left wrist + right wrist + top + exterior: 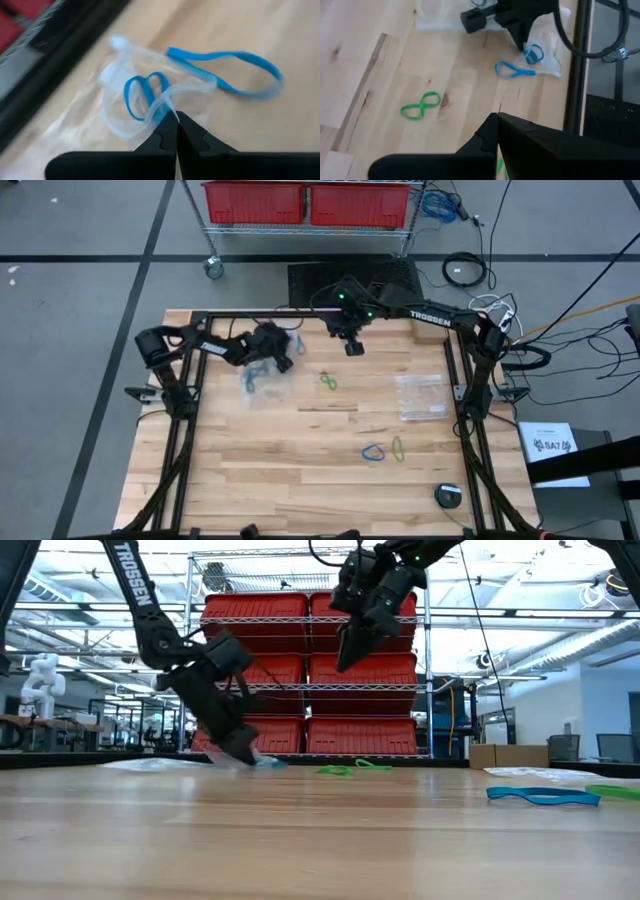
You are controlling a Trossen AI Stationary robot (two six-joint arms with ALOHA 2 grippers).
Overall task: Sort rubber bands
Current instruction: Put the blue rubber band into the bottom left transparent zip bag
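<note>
A clear plastic bag (262,383) lies on the table at the far left. A blue rubber band (142,92) sits inside it. A second blue band (240,70) lies at its mouth, mostly on the wood. My left gripper (172,116) is shut, its tips down at the bag's rim. A green band (328,381) lies mid-table. Another blue band (373,452) and a yellow-green band (398,447) lie nearer the front. My right gripper (352,345) hangs shut above the far middle, touching nothing. My left gripper comes slanting down from the table's left and meets the bag's thick rim (172,95) with its shut fingertips (522,46). The bag lies on the table. Whether the rim or the blue band's near end (150,117) is pinched between them, I cannot tell.
Another clear bag lies flat at the right of the table. A small round black object (448,495) sits near the front right corner. A black frame (300,317) borders the table. Red bins (305,202) stand on a wire rack beyond the far edge.
</note>
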